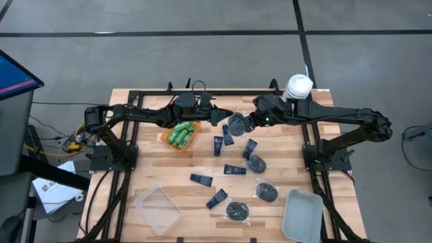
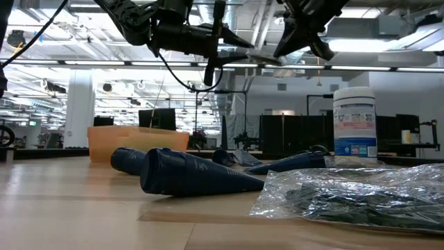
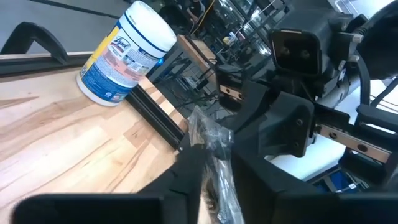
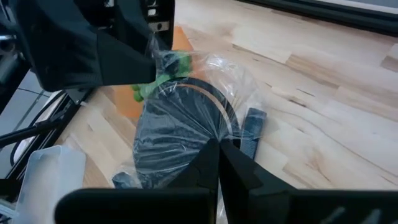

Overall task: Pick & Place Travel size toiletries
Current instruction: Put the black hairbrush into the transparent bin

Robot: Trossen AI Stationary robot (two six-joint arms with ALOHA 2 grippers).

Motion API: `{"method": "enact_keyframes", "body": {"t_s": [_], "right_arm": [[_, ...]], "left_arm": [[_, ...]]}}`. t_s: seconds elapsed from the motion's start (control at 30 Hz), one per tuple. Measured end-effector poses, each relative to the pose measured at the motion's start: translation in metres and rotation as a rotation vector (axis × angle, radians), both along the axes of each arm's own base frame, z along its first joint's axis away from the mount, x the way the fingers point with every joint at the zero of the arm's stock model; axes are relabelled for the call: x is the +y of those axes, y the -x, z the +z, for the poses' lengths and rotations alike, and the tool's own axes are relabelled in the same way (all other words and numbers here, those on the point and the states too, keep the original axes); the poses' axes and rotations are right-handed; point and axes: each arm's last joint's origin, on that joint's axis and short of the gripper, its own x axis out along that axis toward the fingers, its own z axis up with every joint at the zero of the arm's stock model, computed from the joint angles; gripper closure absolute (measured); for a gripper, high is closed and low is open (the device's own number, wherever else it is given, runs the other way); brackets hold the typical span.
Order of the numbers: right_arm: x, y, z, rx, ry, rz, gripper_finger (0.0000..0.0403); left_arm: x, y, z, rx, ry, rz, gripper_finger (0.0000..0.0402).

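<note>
Green bottles point(image 1: 181, 134) in orange tray point(image 1: 192, 144) (navy tubes point(image 1: 234, 169) nearby).

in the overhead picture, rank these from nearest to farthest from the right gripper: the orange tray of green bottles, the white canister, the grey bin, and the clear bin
From the right gripper:
1. White canister, at the table's back edge on the right.
2. Orange tray, toward the left arm; nearly tied with the canister.
3. Grey bin, front right corner.
4. Clear bin, front left.

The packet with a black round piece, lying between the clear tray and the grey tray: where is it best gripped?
Probably at the clear film edge of the packet, coming straight down from above. It lies flat on the table, and the black round piece fills its middle, so only the thin loose edge looks easy for a gripper to pinch.
</note>
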Motion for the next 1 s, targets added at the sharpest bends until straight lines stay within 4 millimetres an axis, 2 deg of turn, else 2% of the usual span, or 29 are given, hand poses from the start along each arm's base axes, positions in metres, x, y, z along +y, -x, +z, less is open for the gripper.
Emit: {"method": "enact_keyframes", "body": {"t_s": [0.17,0.37,0.47,0.6,0.8,0.9,1.0], "right_arm": [[0.002,-0.001,0.000,0.002,0.012,0.018,0.0403],[0.006,-0.003,0.002,-0.003,0.079,0.092,0.0396],[0.011,-0.004,0.004,0.002,0.133,0.157,0.0371],[0.018,-0.003,0.009,-0.023,0.170,0.206,0.0311],[0.026,0.009,0.022,-0.079,0.181,0.227,0.0213],[0.030,0.016,0.029,-0.111,0.185,0.240,0.0182],[0.033,0.021,0.034,-0.133,0.188,0.248,0.0170]], "left_arm": [[-0.001,0.000,0.000,-0.001,0.002,-0.039,0.0388],[-0.003,0.000,0.001,-0.005,0.005,-0.102,0.0400],[-0.005,0.004,0.009,-0.021,0.001,-0.140,0.0401],[-0.009,0.013,0.024,-0.043,-0.016,-0.169,0.0401],[-0.022,0.044,0.047,0.094,-0.057,-0.220,0.0401],[-0.039,0.071,0.058,0.204,-0.031,-0.314,0.0401],[-0.063,0.103,0.067,0.326,0.010,-0.407,0.0401]]}}
